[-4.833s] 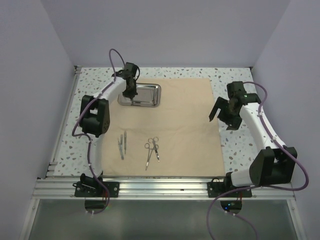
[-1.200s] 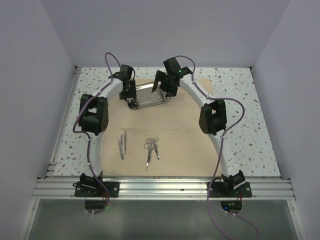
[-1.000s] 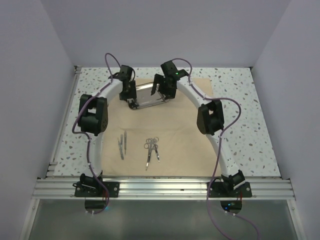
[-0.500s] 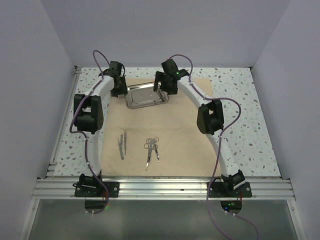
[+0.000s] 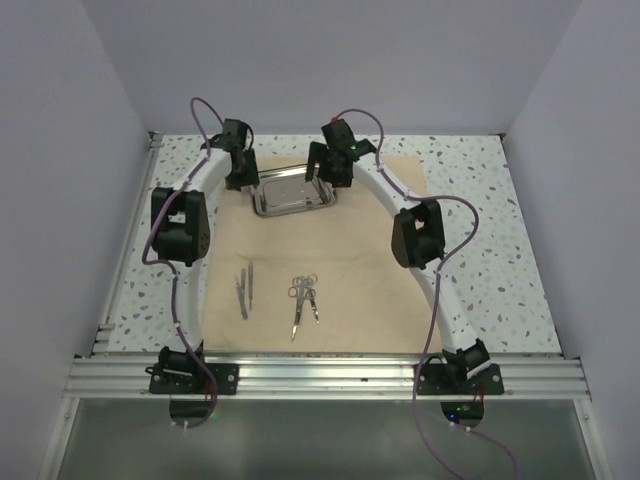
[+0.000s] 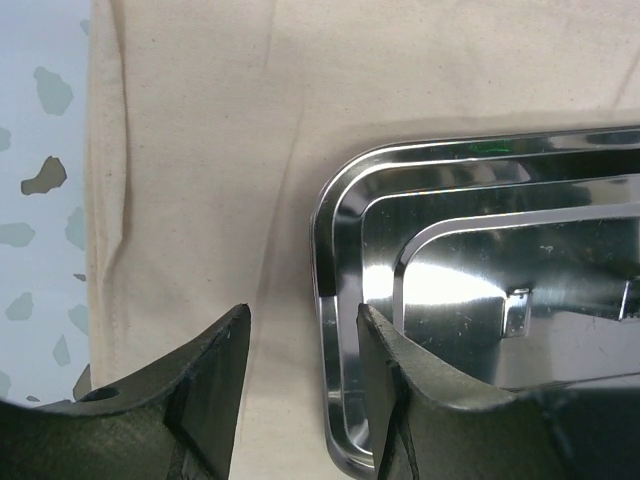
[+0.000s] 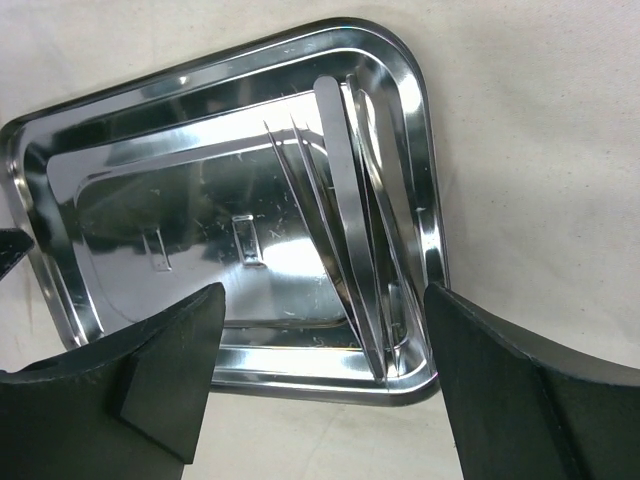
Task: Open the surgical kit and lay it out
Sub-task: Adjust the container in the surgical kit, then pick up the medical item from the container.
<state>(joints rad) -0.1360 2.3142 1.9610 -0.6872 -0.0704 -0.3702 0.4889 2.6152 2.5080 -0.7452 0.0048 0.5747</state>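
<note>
The steel tray (image 5: pixel 293 193) lies at 12 o'clock on the cloth wrap (image 5: pixel 380 260). Our right gripper (image 7: pixel 325 295) hangs spread wide over the tweezers (image 7: pixel 345 210) by its 3 o'clock wall. Our left gripper (image 6: pixel 302 320), half spread and empty, sits at the 9 o'clock rim. We should pinch low across both blades, clear of the wall.

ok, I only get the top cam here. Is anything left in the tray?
Observer: Yes. The right wrist view shows tweezers lying in the tray, near one end.
Operator: Gripped?
Observer: No, the right gripper hovers above them, jaws wide, nothing between them.
Operator: And the left one?
Observer: In its wrist view the left gripper is open, straddling the tray's rim without clamping it.
</note>
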